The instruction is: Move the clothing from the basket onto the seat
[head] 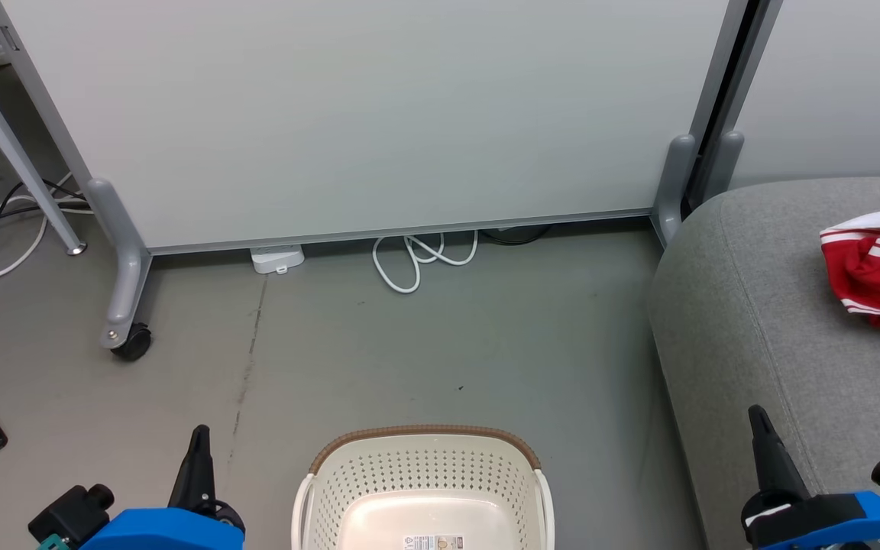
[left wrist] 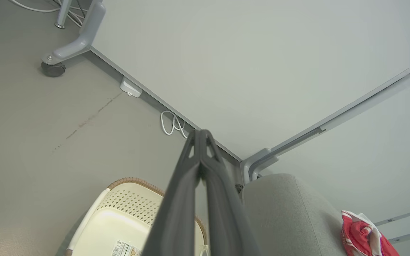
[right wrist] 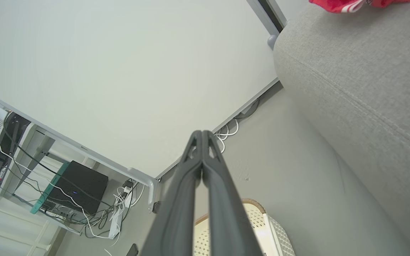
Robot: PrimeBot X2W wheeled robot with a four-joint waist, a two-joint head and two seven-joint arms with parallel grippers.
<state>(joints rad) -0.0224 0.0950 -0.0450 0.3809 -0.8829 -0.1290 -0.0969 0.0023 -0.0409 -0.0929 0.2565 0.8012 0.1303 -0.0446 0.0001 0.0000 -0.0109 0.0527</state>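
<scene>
While both arms sit low on either side of the basket [head: 425, 437], fingers pointing forward, the left gripper [head: 199, 439] over the floor [head: 409, 344] and the right gripper [head: 762, 424] by the seat [head: 745, 321] each have their fingers pressed together at the tips, holding nothing. The clothing [head: 879, 275] lies bunched on the seat, well apart from both grippers.

Red-white clothing [head: 879, 275] crumpled on seat [head: 761, 321]; basket [head: 425, 489] empty
</scene>
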